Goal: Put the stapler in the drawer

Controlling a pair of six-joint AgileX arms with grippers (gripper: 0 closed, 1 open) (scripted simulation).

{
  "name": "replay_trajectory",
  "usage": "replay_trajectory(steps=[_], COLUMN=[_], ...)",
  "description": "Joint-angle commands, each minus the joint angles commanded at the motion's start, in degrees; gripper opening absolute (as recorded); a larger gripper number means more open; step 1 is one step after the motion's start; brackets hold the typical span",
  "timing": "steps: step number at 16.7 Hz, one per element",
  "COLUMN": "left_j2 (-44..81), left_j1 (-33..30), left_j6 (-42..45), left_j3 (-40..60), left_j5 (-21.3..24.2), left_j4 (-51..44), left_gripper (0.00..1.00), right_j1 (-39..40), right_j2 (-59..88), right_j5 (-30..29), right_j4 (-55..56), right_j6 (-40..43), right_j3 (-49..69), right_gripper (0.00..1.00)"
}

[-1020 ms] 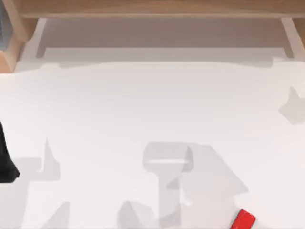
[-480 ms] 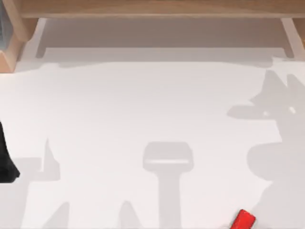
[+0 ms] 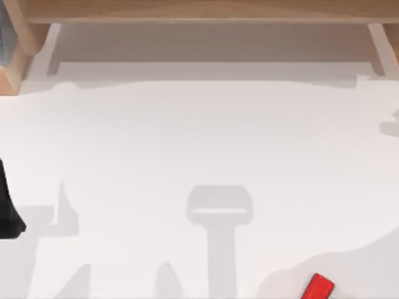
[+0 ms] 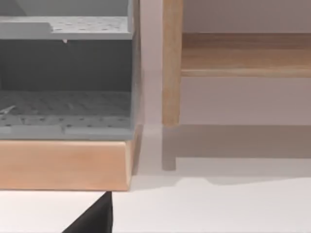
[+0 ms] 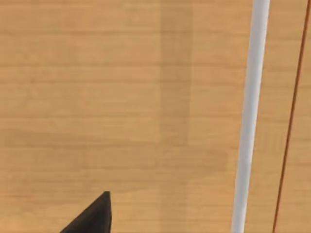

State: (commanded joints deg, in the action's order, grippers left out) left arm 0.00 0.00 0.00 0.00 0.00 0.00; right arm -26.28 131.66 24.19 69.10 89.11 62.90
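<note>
The stapler (image 3: 318,287), a small glossy red block, lies on the white table at the front right, touched by nothing. A wide shadowed strip of table lies under the wooden shelf along the back edge. My left arm (image 3: 7,215) is a black shape parked at the table's left edge, far from the stapler. A black tip of the left gripper (image 4: 95,217) shows in the left wrist view, facing a wooden corner. A black tip of the right gripper (image 5: 92,217) hangs before a light wooden face with a white bar (image 5: 248,116).
A grey shelved compartment (image 4: 65,82) sits in a wooden frame (image 4: 63,165) at the back left. A wooden post (image 4: 171,63) stands beside it. Open white tabletop (image 3: 199,137) spreads between the wooden shelf and the stapler, crossed by grey shadows.
The large shadow on the table's right side has slid away toward the front right, around the stapler. The stapler and the left arm have not moved.
</note>
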Motion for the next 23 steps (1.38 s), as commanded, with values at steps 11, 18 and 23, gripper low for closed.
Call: replay_trajectory(steps=[11, 18, 23], left_j2=[0.0, 0.0, 0.0], left_j1=[0.0, 0.0, 0.0], left_j6=[0.0, 0.0, 0.0], left_j3=[0.0, 0.0, 0.0], left_j5=[0.0, 0.0, 0.0], left_j4=[0.0, 0.0, 0.0], left_gripper=[1.00, 1.00, 1.00], right_j1=[1.0, 1.3, 1.3], right_j2=[2.4, 3.2, 3.2], right_j5=[-1.1, -1.4, -1.4], right_j4=[-2.7, -3.5, -3.5], right_j6=[0.2, 0.2, 0.2], right_j3=[5.1, 6.7, 6.7], right_gripper=[1.00, 0.92, 0.55])
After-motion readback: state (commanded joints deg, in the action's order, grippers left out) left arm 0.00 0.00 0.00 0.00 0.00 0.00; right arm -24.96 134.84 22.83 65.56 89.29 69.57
